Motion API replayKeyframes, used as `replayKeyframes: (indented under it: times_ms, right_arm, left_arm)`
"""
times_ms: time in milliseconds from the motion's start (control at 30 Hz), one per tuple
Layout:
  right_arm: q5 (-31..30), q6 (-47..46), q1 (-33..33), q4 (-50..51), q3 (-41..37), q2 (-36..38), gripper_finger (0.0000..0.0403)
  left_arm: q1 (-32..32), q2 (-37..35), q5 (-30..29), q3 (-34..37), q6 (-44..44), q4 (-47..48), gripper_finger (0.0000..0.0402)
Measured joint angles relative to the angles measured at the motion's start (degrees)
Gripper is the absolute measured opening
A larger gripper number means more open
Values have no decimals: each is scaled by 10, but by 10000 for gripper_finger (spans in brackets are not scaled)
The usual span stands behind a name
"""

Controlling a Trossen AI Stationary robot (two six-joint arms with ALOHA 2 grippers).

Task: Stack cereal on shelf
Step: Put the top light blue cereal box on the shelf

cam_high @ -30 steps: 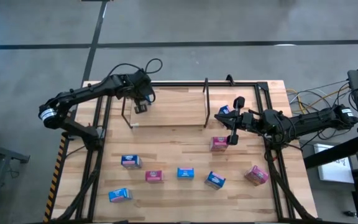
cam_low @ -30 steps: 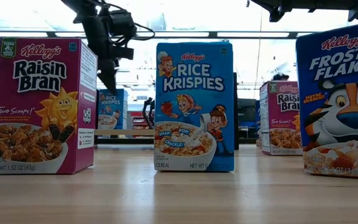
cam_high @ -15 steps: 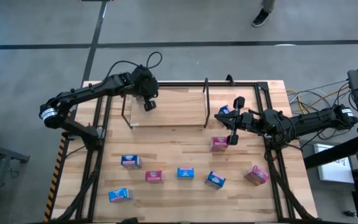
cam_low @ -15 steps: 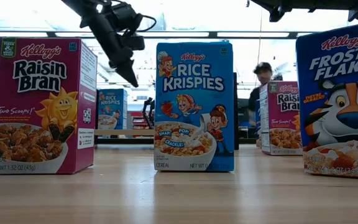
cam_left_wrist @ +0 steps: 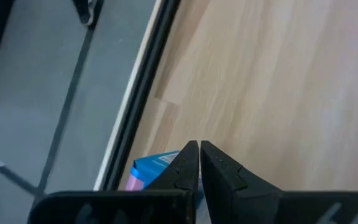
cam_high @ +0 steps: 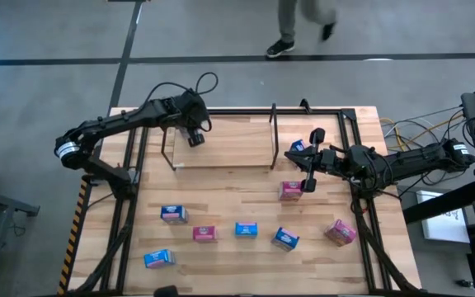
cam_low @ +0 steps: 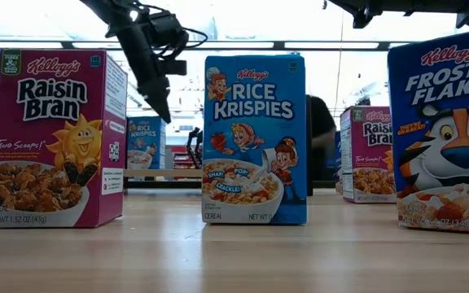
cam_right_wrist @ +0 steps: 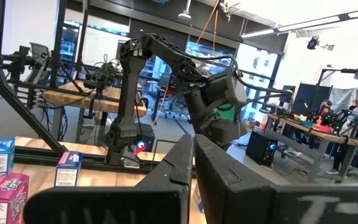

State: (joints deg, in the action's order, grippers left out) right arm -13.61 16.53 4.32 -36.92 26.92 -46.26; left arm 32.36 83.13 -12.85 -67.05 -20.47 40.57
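Eight boxes counted: cereal boxes showing in the high view; the blue box [cam_high: 173, 214], pink box [cam_high: 204, 233], and blue box at centre [cam_high: 246, 229] form a loose row on the near half of the table [cam_high: 221, 186].
Orientation: in the low view the Rice Krispies box [cam_low: 254, 138] and Raisin Bran box [cam_low: 58, 138] stand upright, long axis vertical, fronts to the camera.
Outliers: a tilted pink box [cam_high: 340, 232] near the right edge; a blue box [cam_high: 159, 258] at the near left; another pink box [cam_high: 290, 190] just below the right gripper.
Shelf [cam_high: 221, 136]: thin black rods over a pale wood panel at the far side; a blue box on the panel's left part.
Left gripper [cam_high: 195, 139]: fingers pressed together, holding nothing, above the shelf's left part.
Right gripper [cam_high: 311, 169]: likewise closed and empty, beside a blue box [cam_high: 298, 147] at the shelf's right end.
Surroundings: smooth wood table, black frame struts at both sides; a person's legs [cam_high: 302, 25] on the grey floor beyond.
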Motion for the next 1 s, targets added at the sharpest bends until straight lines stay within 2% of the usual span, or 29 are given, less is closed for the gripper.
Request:
replayKeyframes:
  times_ms: [400,533,700,833,1000]
  right_arm:
    - [0,0,0,0,0,0,9]
    - [0,0,0,0,0,0,9]
    - [0,0,0,0,0,0,9]
    - [0,0,0,1,0,0,9]
    - [0,0,0,2,0,0,9]
  left_arm:
    - [-4,-4,-2,-15,4,16,0]
    - [-17,-7,8,-53,7,82,0]
    - [-25,-8,76,-83,9,210,0]
    - [-24,-8,82,-58,1,258,0]
    - [-25,-8,72,4,9,189,0]
